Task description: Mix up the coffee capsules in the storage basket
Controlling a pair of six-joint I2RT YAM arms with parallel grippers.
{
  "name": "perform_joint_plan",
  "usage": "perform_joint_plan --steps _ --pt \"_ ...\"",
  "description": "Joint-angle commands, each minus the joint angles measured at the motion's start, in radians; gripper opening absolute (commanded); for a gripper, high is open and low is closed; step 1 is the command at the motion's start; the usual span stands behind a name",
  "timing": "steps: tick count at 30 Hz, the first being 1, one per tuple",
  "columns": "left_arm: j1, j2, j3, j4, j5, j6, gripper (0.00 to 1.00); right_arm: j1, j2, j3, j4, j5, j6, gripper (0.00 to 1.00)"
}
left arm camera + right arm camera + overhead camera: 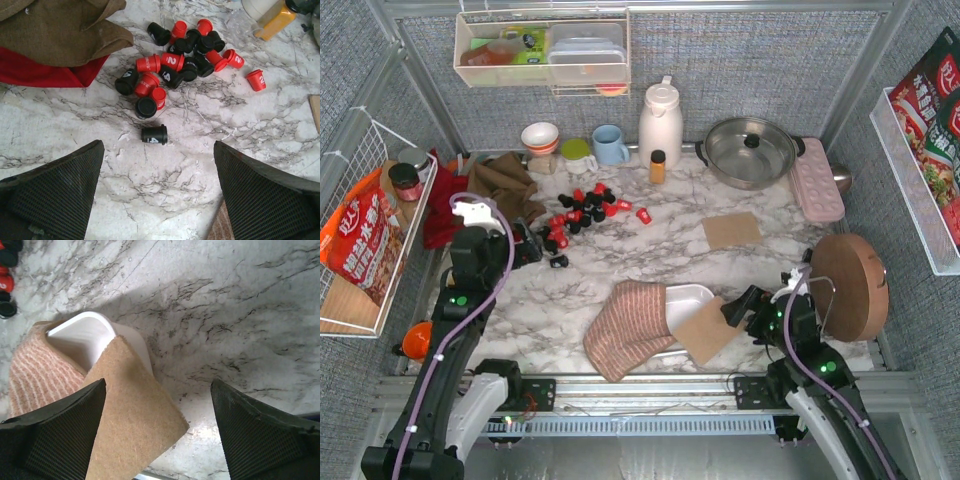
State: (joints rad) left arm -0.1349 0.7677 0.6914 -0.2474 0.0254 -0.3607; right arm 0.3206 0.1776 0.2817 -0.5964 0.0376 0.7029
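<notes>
Left pincer gapes beside coffee capsules heaped on bench, well left of storage basket; right pincer, apart too, hangs just right of basket. We judge gathering just starting: next, clamp nearest black capsule

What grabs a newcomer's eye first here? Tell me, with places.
First, the scatter of red and black coffee capsules loose on the marble table, left of centre. Next, the white storage basket near the front edge, half covered by a striped cloth and a brown mat.
</notes>
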Motion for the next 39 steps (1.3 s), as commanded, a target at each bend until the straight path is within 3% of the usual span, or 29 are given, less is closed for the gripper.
perform_joint_plan --steps 1,8,15,28,39 --pt "0.001 -0.008 -0.001 0.003 -0.029 0.007 0.99 0.002 -0.075 -0.013 -0.057 -0.026 0.071 0.9" --pt "-0.001 0.003 0.0 -0.007 -0.028 -0.002 0.99 0.003 -0.12 -0.019 -0.098 -0.021 0.085 0.84" --pt "-0.001 0.007 0.003 -0.012 -0.043 -0.009 0.99 0.004 -0.114 -0.017 -0.08 -0.044 0.103 0.68" --pt "0.0 0.021 0.005 -0.022 -0.06 -0.006 0.99 0.003 -0.091 0.021 -0.067 -0.032 0.111 0.49" --pt "-0.001 0.025 0.007 -0.026 -0.073 -0.001 0.99 0.003 0.006 0.109 -0.054 -0.001 0.041 0.23"
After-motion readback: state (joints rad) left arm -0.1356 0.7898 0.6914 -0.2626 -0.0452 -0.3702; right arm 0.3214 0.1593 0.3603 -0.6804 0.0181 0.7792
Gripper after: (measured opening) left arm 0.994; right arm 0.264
